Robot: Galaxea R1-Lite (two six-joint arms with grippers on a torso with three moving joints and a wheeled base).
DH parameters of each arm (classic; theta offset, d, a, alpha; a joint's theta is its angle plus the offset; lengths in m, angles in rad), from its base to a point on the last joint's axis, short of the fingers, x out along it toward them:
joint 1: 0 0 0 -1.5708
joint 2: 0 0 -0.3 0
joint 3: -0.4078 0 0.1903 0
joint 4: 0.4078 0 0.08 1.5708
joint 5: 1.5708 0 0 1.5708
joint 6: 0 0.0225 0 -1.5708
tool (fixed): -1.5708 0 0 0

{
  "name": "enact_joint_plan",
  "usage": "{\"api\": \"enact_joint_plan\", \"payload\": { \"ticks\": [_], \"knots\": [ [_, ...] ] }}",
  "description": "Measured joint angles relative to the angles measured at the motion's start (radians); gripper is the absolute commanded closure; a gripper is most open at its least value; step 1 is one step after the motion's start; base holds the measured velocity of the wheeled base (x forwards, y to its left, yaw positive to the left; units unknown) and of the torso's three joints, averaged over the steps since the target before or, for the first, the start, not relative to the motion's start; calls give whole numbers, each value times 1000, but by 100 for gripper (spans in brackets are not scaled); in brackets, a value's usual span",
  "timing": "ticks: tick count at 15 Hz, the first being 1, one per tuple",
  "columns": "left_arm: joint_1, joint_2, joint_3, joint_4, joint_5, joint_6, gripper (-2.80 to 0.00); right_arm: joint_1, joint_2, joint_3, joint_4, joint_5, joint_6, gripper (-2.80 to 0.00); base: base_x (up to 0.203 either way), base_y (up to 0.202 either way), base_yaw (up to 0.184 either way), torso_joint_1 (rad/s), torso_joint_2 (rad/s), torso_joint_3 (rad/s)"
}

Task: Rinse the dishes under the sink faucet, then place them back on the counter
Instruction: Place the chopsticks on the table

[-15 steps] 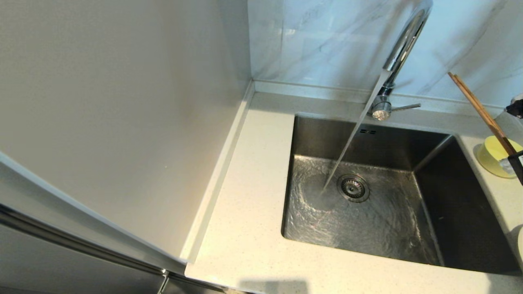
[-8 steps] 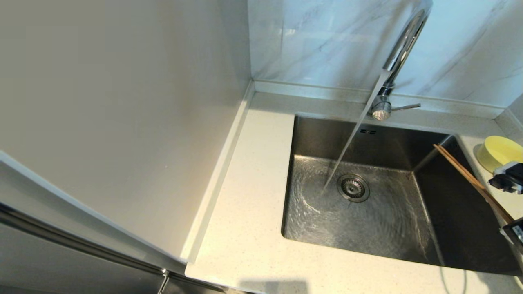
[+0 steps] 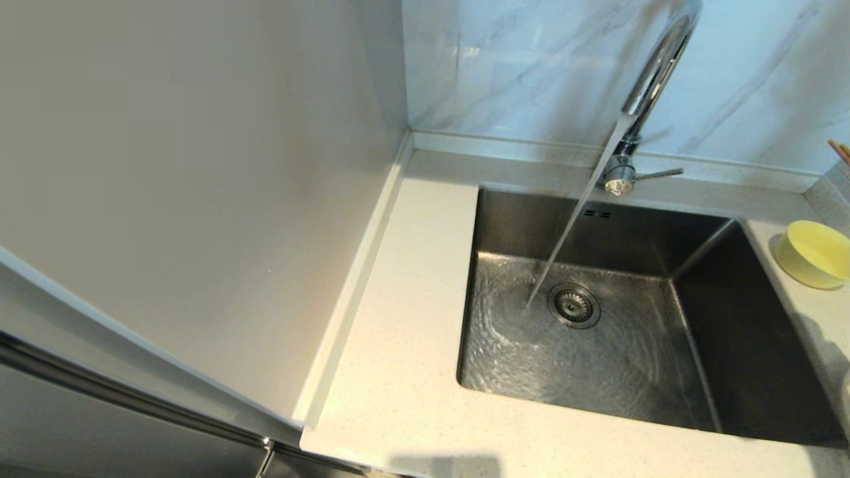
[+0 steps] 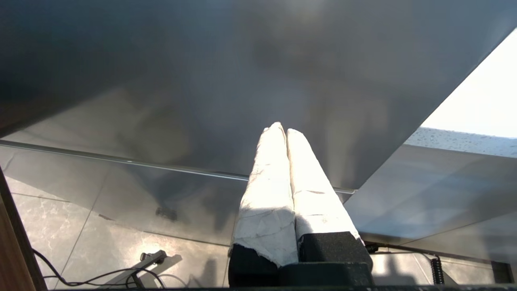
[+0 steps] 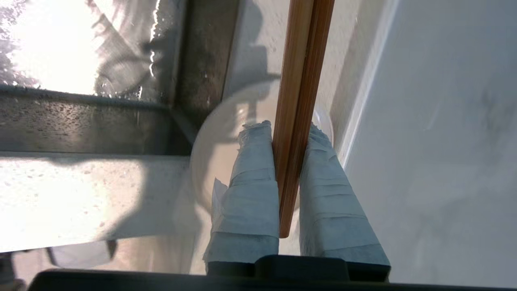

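Water runs from the chrome faucet [image 3: 654,73] into the steel sink [image 3: 597,358], landing beside the drain strainer [image 3: 574,305]. A pale-yellow bowl [image 3: 813,255] sits on the speckled counter [image 3: 398,345] right of the sink. My right gripper [image 5: 286,127] is outside the head view and shut on the brown chopsticks [image 5: 301,60]. It holds them over the plate, by the sink's corner. Only the chopsticks' tips [image 3: 842,149] show at the head view's right edge. My left gripper [image 4: 284,130] is parked off the counter's edge, shut and empty. The plate is in view.
A grey-veined marble wall [image 3: 531,66] backs the counter, with a plain tall panel [image 3: 199,166] on the left. The faucet's thin lever [image 3: 657,174] points right. A wall [image 5: 436,141] stands close beside the right gripper.
The chopsticks and right gripper left the sink's right side and went off the head view's right edge. Now only the chopstick tips show at the upper right. Water keeps running.
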Motion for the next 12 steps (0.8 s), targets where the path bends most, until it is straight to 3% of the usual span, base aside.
{"api": "enact_joint_plan", "payload": {
  "ticks": [5,8,12],
  "knots": [
    [0,0,0,0,0,0,0,-81,-57,37,113,-8,136,0,0,0,0,0,0,0],
    [0,0,0,0,0,0,0,-156,-67,137,102,-6,139,0,0,0,0,0,0,0],
    [0,0,0,0,0,0,0,-244,-58,306,-43,-5,122,0,0,0,0,0,0,0]
  ]
}}
